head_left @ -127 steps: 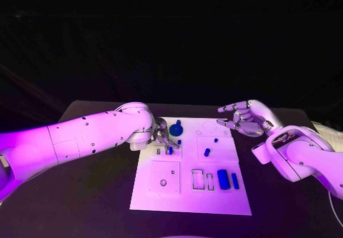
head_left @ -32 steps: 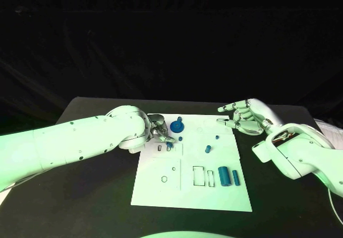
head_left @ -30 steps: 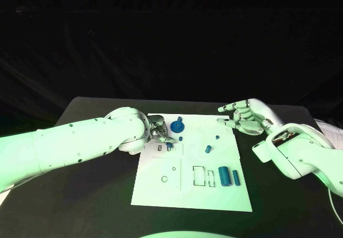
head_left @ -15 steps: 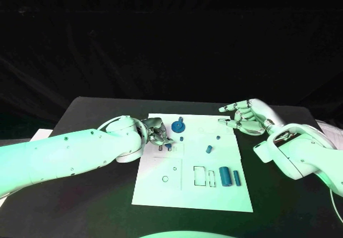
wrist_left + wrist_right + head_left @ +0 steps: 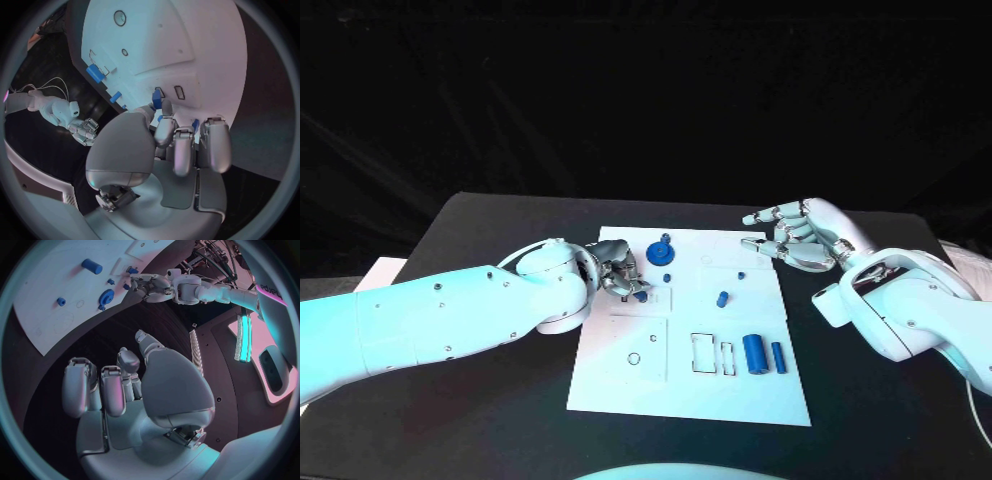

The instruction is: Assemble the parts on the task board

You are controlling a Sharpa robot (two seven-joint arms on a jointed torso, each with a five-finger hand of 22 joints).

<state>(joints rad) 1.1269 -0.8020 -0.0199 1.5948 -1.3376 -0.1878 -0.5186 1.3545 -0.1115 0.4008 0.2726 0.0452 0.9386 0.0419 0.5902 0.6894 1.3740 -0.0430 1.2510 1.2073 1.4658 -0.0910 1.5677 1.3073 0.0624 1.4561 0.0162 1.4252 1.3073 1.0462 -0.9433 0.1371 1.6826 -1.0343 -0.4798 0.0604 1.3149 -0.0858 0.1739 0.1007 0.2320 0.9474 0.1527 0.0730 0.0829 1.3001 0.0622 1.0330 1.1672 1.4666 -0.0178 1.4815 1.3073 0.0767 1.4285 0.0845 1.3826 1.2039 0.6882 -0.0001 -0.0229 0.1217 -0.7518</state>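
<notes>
The left robot hand (image 5: 620,275) pinches a small blue part (image 5: 642,294) over the white task board (image 5: 689,400). The right robot hand (image 5: 798,238) hovers with curled fingers holding nothing.

We log two white arms of smooth rounded shells, the left arm (image 5: 459,315) dotted with small dark screw holes along its casing. The right arm (image 5: 913,315) shows a seam where two shell segments meet near the wrist. Each ends in a silver many-fingered hand: the left hand (image 5: 619,273) and right hand (image 5: 802,235) have metallic segmented fingers with paler rounded pads (image 5: 217,145). The left palm (image 5: 122,150) is a smooth grey dome over a small mechanical fitting at its base.
</notes>
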